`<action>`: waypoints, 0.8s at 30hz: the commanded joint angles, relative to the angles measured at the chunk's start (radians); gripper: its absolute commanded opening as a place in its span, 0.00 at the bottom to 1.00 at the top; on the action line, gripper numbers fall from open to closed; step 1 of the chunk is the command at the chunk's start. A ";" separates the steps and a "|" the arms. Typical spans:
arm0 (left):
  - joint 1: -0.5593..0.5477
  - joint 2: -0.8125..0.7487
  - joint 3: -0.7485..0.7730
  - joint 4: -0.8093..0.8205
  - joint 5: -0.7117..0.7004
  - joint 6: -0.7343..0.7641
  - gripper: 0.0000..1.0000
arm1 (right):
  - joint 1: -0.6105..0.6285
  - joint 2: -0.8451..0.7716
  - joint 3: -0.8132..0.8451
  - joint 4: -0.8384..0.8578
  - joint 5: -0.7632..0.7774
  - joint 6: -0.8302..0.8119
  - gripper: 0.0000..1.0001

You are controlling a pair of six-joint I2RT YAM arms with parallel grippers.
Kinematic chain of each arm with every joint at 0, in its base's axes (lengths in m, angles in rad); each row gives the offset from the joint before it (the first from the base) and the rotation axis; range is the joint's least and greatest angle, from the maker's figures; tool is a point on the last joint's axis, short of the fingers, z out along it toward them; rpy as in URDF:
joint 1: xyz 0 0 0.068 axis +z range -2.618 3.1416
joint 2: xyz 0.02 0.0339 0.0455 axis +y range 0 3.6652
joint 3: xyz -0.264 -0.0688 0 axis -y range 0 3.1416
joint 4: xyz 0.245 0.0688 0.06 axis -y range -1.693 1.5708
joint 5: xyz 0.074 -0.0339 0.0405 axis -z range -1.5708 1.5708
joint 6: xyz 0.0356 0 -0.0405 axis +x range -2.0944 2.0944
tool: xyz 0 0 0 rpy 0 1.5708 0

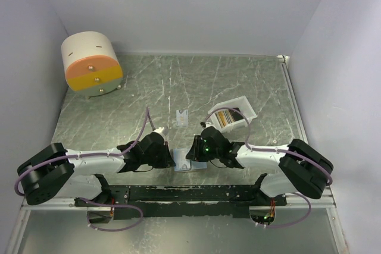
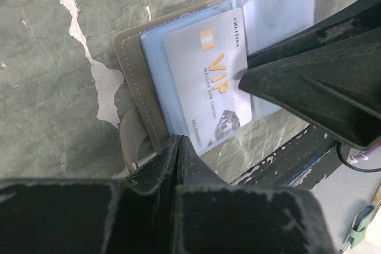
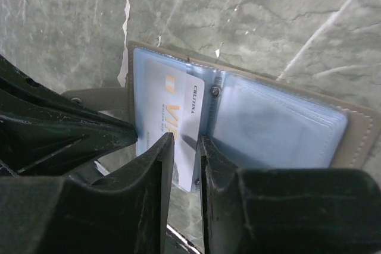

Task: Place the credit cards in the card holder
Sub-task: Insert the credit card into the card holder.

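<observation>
Nearest the lens, left pincer (image 2: 178, 142): fingers pressed together, no gap. Its tips sit at the near edge of the card holder (image 2: 134, 81); we cannot tell whether they pinch the cover.

Card holder lies open and flat on the table (image 2: 47, 87), at the near edge in the middle, between the two pincers. Taupe cover underneath, light blue sleeves facing up.

A pale VIP card (image 2: 205, 87) lies on the left half of the holder. Its near end is about level with the sleeve's edge.

Right pincer (image 3: 187, 141): jaws narrowly apart, with the card's face showing through the gap. Its tips are at the long right edge of the card. We see nothing clamped.

Farther out, a loose card (image 1: 183, 117) lies flat on the table. To its right, a white slotted tray (image 1: 241, 106) holds more cards (image 1: 224, 117). A cream-and-orange drum (image 1: 91, 63) stands in the far left corner.
</observation>
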 commanded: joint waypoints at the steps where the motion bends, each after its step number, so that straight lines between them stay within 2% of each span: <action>1: -0.008 -0.018 -0.017 0.013 -0.003 -0.006 0.09 | 0.029 0.036 0.028 0.041 -0.009 0.026 0.23; 7: -0.008 -0.021 -0.017 0.013 0.001 -0.007 0.10 | 0.044 0.082 0.050 0.050 -0.005 0.015 0.22; 14: -0.009 -0.046 0.000 -0.029 -0.023 -0.005 0.17 | 0.054 0.083 0.059 0.060 -0.009 0.003 0.20; 18: -0.009 -0.079 0.007 -0.092 -0.070 -0.024 0.20 | 0.054 0.064 0.096 -0.035 0.034 -0.025 0.20; 21: -0.009 -0.094 0.022 -0.166 -0.118 -0.036 0.20 | 0.054 0.039 0.114 -0.110 0.079 -0.048 0.17; 24: -0.009 -0.095 0.030 -0.204 -0.156 -0.041 0.13 | 0.054 0.035 0.117 -0.118 0.078 -0.053 0.16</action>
